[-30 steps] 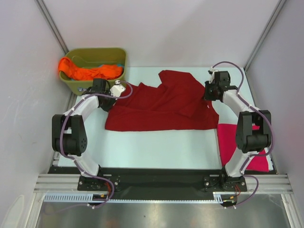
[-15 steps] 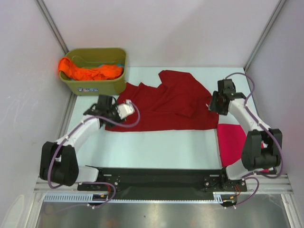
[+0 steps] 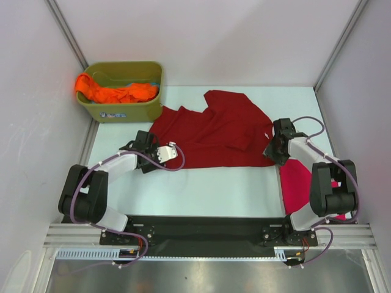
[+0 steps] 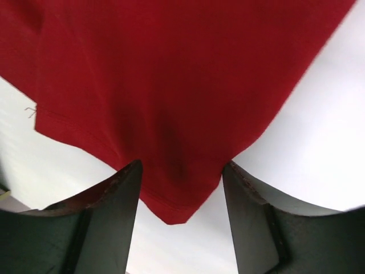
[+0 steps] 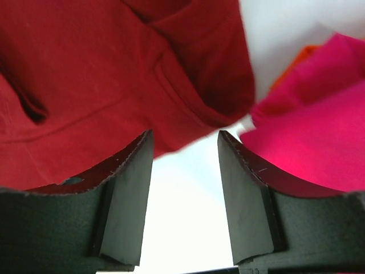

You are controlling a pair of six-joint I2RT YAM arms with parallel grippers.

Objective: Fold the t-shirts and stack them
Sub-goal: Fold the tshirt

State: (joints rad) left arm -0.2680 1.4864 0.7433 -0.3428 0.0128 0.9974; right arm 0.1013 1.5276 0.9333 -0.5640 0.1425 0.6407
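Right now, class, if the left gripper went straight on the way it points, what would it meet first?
Most likely the dark red cloth t-shirt: its hemmed corner lies directly ahead of the left gripper, between its open jaws, though the depth is hard to judge.

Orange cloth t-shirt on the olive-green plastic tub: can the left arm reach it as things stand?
Probably yes. The orange cloth t-shirt lies uncovered across the rim of the olive-green plastic tub, on the left arm's side; nothing stands between, and the left gripper is open and empty.
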